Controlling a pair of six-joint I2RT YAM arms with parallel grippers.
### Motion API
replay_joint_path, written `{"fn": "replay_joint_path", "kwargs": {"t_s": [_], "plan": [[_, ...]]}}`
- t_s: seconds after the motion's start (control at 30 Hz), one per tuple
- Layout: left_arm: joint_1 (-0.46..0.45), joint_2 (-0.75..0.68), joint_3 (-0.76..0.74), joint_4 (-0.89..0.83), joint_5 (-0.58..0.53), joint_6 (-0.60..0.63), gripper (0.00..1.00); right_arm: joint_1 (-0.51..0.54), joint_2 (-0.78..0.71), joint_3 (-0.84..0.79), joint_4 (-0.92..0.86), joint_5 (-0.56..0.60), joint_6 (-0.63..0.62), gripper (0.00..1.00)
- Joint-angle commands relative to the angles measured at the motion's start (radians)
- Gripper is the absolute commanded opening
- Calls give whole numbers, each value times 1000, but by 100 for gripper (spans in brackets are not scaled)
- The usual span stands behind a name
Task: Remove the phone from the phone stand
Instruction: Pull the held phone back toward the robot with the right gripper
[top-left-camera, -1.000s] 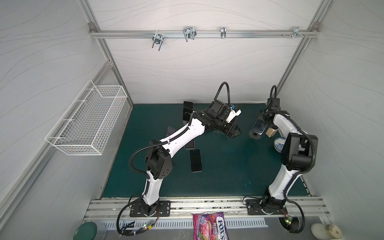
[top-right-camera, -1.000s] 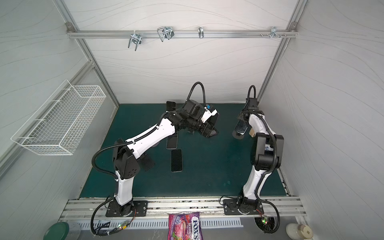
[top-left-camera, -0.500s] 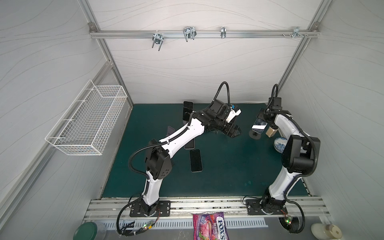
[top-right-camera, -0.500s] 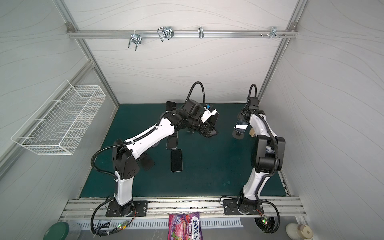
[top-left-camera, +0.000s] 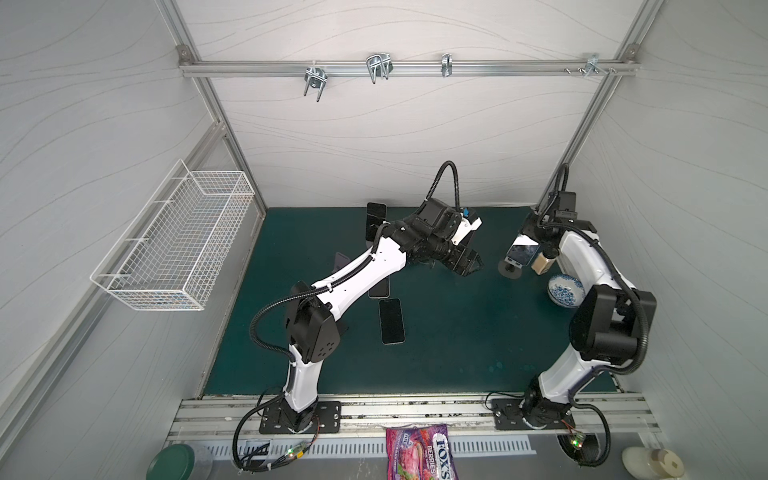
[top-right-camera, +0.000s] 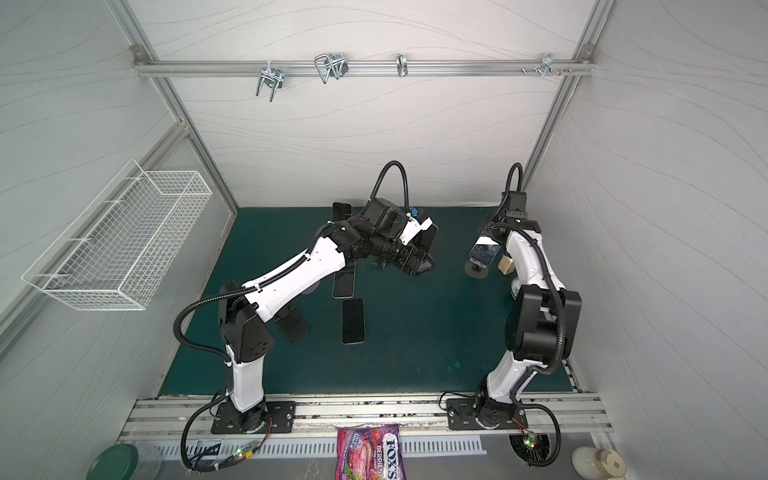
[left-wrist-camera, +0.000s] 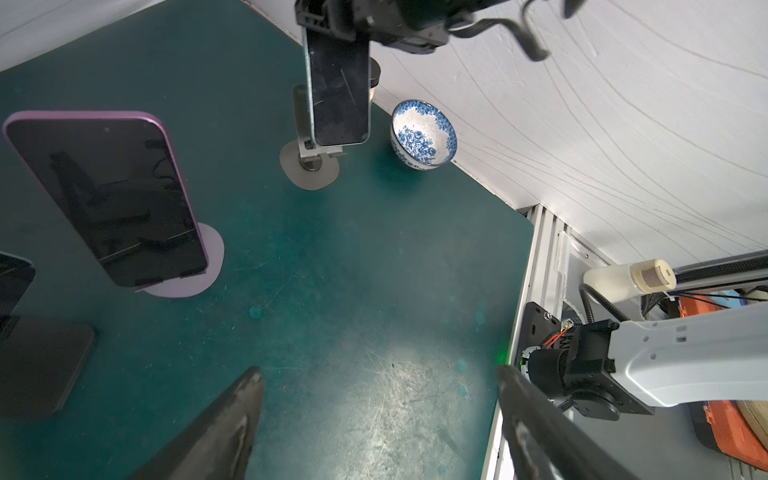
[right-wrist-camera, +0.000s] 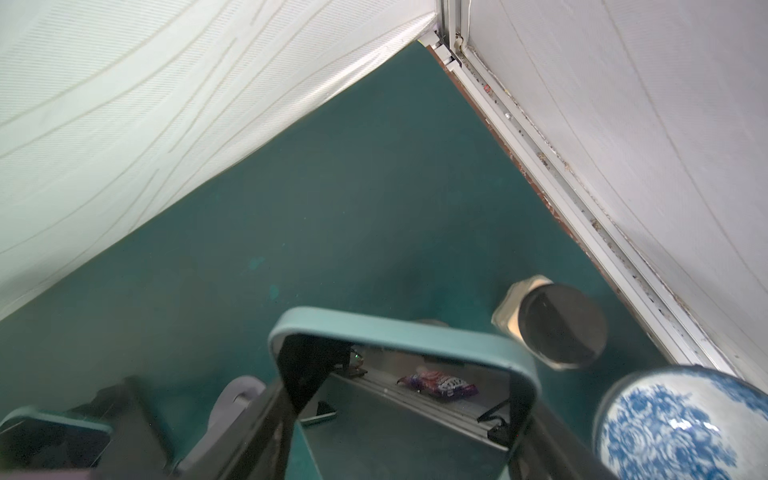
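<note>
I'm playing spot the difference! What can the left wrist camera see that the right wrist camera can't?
Only the left wrist view shows the open left gripper, the right arm's base and a cream bottle. Only the right wrist view shows a candy bag mirrored in the screen of the teal phone. Both show that phone gripped by the right gripper, the blue-and-white bowl and the green mat.

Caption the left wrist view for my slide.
Right claw grips the teal phone above its grey stand, beside a blue-patterned bowl.
</note>
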Motion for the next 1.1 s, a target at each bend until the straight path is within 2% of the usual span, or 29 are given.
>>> {"fn": "replay_joint_path", "kwargs": {"t_s": [0.0,0.23,0.57,1.07], "plan": [[-8,-73,-7,0,-20,-14,89,-6,-100,-15,-45,-46,-7,61],[-7,-143,-85,-41,-62,-40,89,8,-243,-100,-128,-114,16,59],[-7,-249,-226,-17,-67,-93,89,61,-412,-208,-221,-168,32,58],[-7,-288,-249,-53,-57,-92,88,151,-561,-266,-344,-275,32,57]]}}
